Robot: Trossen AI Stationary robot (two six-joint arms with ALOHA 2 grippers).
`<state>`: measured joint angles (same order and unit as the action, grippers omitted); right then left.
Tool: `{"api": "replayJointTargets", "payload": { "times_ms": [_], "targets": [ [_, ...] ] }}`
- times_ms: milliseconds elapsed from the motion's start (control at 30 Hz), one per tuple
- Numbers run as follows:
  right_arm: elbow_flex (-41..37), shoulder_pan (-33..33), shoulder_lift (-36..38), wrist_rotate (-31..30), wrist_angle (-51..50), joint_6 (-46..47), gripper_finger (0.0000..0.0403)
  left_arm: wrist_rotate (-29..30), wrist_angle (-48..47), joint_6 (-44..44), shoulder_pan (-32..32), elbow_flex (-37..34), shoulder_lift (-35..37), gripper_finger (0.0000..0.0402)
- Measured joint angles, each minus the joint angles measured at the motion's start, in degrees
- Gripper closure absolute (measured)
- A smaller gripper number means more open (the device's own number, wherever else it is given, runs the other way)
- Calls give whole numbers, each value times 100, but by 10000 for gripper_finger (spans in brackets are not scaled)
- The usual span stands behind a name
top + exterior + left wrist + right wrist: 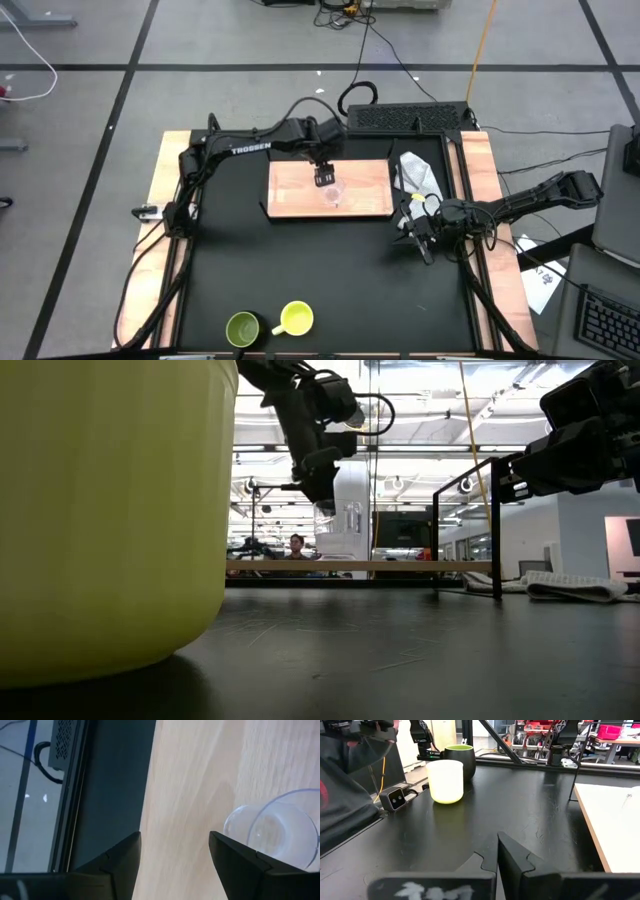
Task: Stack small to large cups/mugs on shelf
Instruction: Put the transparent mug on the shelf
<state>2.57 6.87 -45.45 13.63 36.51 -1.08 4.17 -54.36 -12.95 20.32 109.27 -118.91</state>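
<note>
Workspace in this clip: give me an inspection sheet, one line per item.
Surface: black table top, pale wooden side rails.
Job's things: small clear glass cup upright on light-brown wooden board; yellow mug and dark olive-green mug side by side at the near edge.
Clutter: white cloth beside the board.
Grippers: left gripper open, over the board by the cup; right gripper shut, low over the table.
Cables: several on the floor.
Surroundings: a person far behind in the low view.
</note>
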Motion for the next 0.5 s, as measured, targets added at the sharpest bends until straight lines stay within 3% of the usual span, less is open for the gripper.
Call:
{"api": "replayJointTargets", "payload": {
  "times_ms": [233, 500],
  "targets": [
    [1, 0, 1, -2, -184, 0, 403, -261, 47, -440, 15, 78, 39, 165],
    [1, 0, 2, -2, -277, -24, 403, -1008, -506, -472, 61, 847, 57, 165]
  ]
}}
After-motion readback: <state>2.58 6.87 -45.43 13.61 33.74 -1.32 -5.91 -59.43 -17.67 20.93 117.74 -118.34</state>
